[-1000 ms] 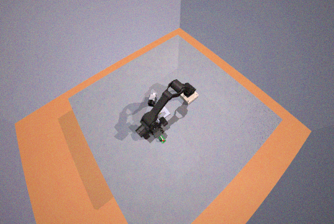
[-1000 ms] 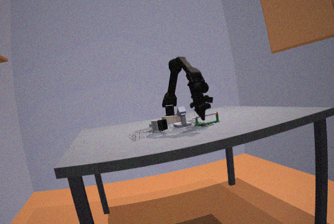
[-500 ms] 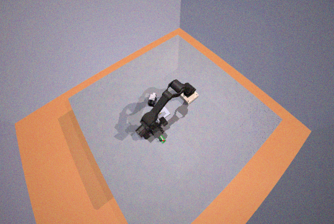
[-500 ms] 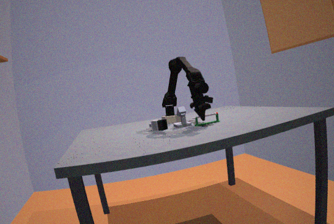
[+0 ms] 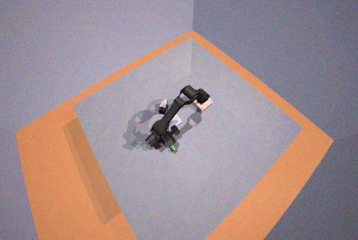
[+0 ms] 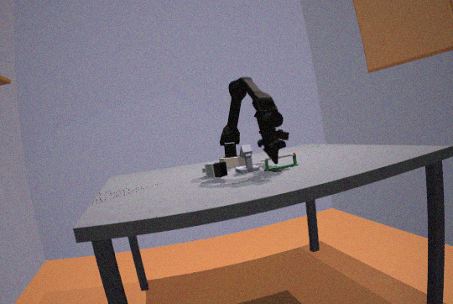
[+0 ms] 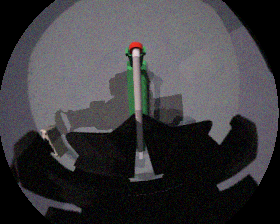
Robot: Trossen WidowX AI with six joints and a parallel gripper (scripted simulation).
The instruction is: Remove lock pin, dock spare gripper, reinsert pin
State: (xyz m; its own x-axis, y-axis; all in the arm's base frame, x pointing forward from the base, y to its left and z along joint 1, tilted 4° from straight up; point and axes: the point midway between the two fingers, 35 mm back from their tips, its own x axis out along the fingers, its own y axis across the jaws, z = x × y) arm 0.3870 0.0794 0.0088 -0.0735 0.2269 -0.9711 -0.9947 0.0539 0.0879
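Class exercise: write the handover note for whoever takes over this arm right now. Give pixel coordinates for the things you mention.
Gripper (image 5: 170, 143) (image 6: 275, 161) (image 7: 138, 116): shut on the lock pin (image 5: 173, 147) (image 6: 286, 156) (image 7: 137, 90), whose red end is at the green stand (image 6: 281, 168) (image 7: 131, 95).
Mount (image 5: 179, 120) (image 6: 246, 151): upright beside the arm; cannot tell whether the pin is clear of its socket.
Spare gripper (image 5: 163, 107) (image 6: 216, 170): on the table, undocked.
Done: pin gripped.
Left: confirm pin out, dock spare, lock it, open fingers, back off.
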